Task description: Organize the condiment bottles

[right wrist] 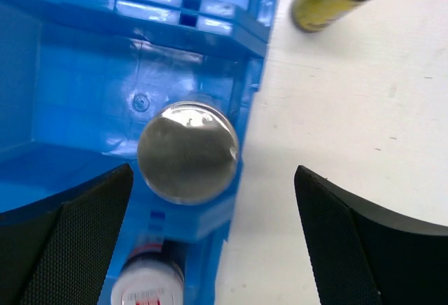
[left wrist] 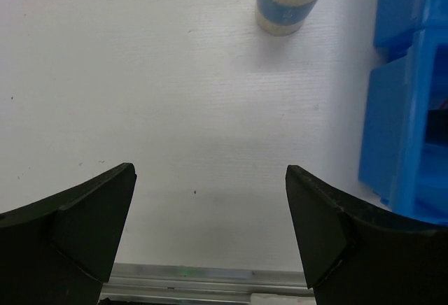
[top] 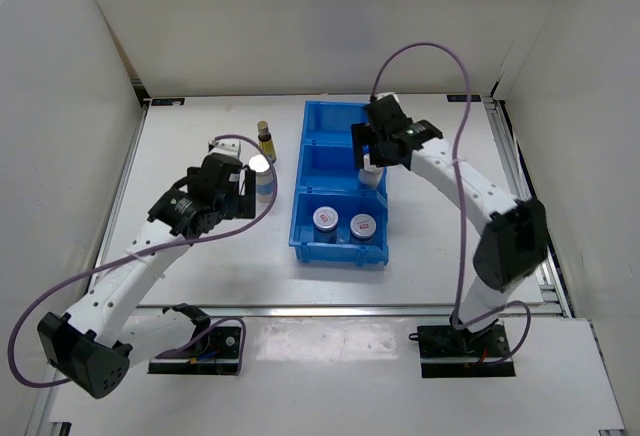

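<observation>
Two short silver-lidded jars (top: 326,219) (top: 362,225) stand in the blue bin's near compartment; one of them also shows in the right wrist view (right wrist: 147,287). A white silver-lidded cylinder (right wrist: 187,152) stands in the middle compartment against the right wall. My right gripper (right wrist: 213,179) (top: 378,151) is open above it, its jaws straddling the cylinder and the wall. A brown yellow-labelled bottle (right wrist: 329,1) is on the table right of the bin. The second cylinder (top: 262,171) (left wrist: 287,1) and second brown bottle (top: 265,141) stand left of the bin. My left gripper (left wrist: 210,179) (top: 240,188) is open and empty, short of that cylinder.
The blue three-compartment bin (top: 340,246) (left wrist: 413,109) (right wrist: 84,74) sits mid-table; its far compartment looks empty. An aluminium rail (left wrist: 203,277) runs along the table's near edge. White walls enclose the table on three sides.
</observation>
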You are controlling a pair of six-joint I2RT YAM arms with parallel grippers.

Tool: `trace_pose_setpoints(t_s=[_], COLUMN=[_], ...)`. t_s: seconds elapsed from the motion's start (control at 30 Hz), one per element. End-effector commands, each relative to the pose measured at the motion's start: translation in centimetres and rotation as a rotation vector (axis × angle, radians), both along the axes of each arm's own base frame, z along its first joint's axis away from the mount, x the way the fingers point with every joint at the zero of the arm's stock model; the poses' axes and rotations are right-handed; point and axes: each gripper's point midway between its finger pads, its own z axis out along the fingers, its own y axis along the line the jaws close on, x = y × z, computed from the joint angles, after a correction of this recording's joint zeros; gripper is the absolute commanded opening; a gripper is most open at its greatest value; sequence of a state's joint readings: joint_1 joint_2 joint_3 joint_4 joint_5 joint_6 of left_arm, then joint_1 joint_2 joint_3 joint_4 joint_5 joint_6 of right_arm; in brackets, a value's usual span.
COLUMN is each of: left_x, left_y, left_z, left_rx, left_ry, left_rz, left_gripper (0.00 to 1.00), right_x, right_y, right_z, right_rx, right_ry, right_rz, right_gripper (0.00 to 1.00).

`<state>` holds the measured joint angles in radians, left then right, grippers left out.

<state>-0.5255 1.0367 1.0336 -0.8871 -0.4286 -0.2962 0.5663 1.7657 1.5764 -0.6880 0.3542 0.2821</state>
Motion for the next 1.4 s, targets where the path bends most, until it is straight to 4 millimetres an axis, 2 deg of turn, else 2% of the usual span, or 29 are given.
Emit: trace_pose_setpoints(t_s=[0.0,0.03,0.1,0.17,0.2,0.23,0.27,0.3,0.33,0.4,0.43,0.47,0.5,0.53,0.57,0.63,0.7,0.73,0.77,0.83,0.9,0.97,1.0,1.03,1.17,1.3,1.33,1.37], left_x=[2.2,3.0,4.7,6.7,7.6,8.9,9.9,10.7,11.7,13.4,14.3,15.0,15.7,16.3,16.6,16.7,16.7,16.7,16.7,16.6,16.3,16.1,15.2,15.3,13.9,13.1,13.6,13.7], left_y=[-2.3,-2.8,-4.7,-5.5,-6.8,-7.4,-7.1,-7.7,-7.8,-7.7,-7.5,-7.6,-7.3,-7.5,-7.3,-7.3,-7.3,-7.3,-7.3,-7.3,-7.0,-7.5,-8.4,-8.9,-11.7,-13.3,-14.0,-15.0], left_z=[4.4,4.2,5.8,4.5,5.3,3.7,3.3,3.5,1.8,1.4,1.1,-0.4,-0.9,-0.8,-1.9,-2.8,-2.8,-3.2,-3.2,-2.2,0.4,3.5,5.7,8.0,13.9,16.7,16.0,16.4], left_rx=[-0.096,-0.102,-0.151,-0.152,-0.202,-0.208,-0.229,-0.261,-0.254,-0.288,-0.289,-0.289,-0.287,-0.288,-0.288,-0.282,-0.282,-0.28,-0.28,-0.286,-0.28,-0.298,-0.302,-0.303,-0.334,-0.345,-0.349,-0.351], left_ry=[-0.092,-0.07,-0.099,-0.046,-0.043,0.005,0.019,0.031,0.077,0.089,0.088,0.126,0.133,0.13,0.156,0.175,0.175,0.184,0.184,0.162,0.1,0.031,-0.014,-0.072,-0.196,-0.252,-0.231,-0.234], left_rz=[-0.033,-0.039,-0.071,-0.08,-0.117,-0.12,-0.11,-0.129,-0.118,-0.103,-0.092,-0.088,-0.074,-0.075,-0.066,-0.063,-0.063,-0.061,-0.061,-0.065,-0.062,-0.06,-0.088,-0.095,-0.166,-0.197,-0.212,-0.248], left_gripper=[1.0,1.0,1.0,1.0,1.0,1.0,1.0,1.0,1.0,1.0,1.0,1.0,1.0,1.0,1.0,1.0,0.95,0.9,0.77,0.6,0.42,0.35,0.29,0.28,0.23,0.21,0.21,0.21], right_x=[-0.7,-1.8,-3.1,-4.4,-5.2,-5.6,-6.1,-6.8,-7.2,-7.8,-8.0,-8.6,-8.8,-9.0,-9.5,-9.8,-10.0,-10.2,-10.2,-10.3,-10.6,-10.8,-11.0,-11.2,-11.5,-11.9,-12.0,-12.0], right_y=[-1.8,-2.1,-2.5,-2.6,-2.9,-2.9,-2.6,-2.9,-2.9,-2.7,-2.7,-2.7,-2.6,-2.8,-3.1,-3.3,-3.7,-4.0,-4.0,-4.3,-4.5,-4.9,-4.9,-5.3,-5.9,-6.1,-6.4,-6.4], right_z=[6.9,7.8,9.2,8.8,9.6,9.6,9.7,9.4,9.3,9.8,9.3,9.6,9.4,10.0,9.9,10.2,10.4,10.3,10.3,10.2,9.9,9.5,9.9,9.6,9.5,9.4,9.7,9.7], right_rx=[0.053,0.067,0.103,0.118,0.138,0.152,0.177,0.184,0.182,0.211,0.202,0.21,0.21,0.219,0.218,0.224,0.216,0.211,0.211,0.206,0.2,0.188,0.202,0.192,0.196,0.191,0.189,0.196], right_ry=[-0.185,-0.204,-0.228,-0.217,-0.232,-0.236,-0.236,-0.231,-0.228,-0.231,-0.219,-0.23,-0.217,-0.231,-0.23,-0.24,-0.252,-0.256,-0.256,-0.259,-0.25,-0.245,-0.255,-0.254,-0.262,-0.255,-0.266,-0.265], right_rz=[-0.059,-0.051,-0.037,-0.024,-0.017,-0.007,0.013,0.02,0.037,0.061,0.075,0.085,0.091,0.092,0.091,0.092,0.092,0.085,0.085,0.078,0.078,0.071,0.064,0.057,0.028,0.028,0.02,0.014], right_gripper=[0.99,0.99,0.99,0.99,0.99,0.99,0.99,0.99,0.99,0.99,0.99,0.99,0.99,0.99,0.99,0.99,0.99,0.99,0.99,0.99,0.99,0.99,0.99,0.99,0.99,0.99,0.99,0.99])
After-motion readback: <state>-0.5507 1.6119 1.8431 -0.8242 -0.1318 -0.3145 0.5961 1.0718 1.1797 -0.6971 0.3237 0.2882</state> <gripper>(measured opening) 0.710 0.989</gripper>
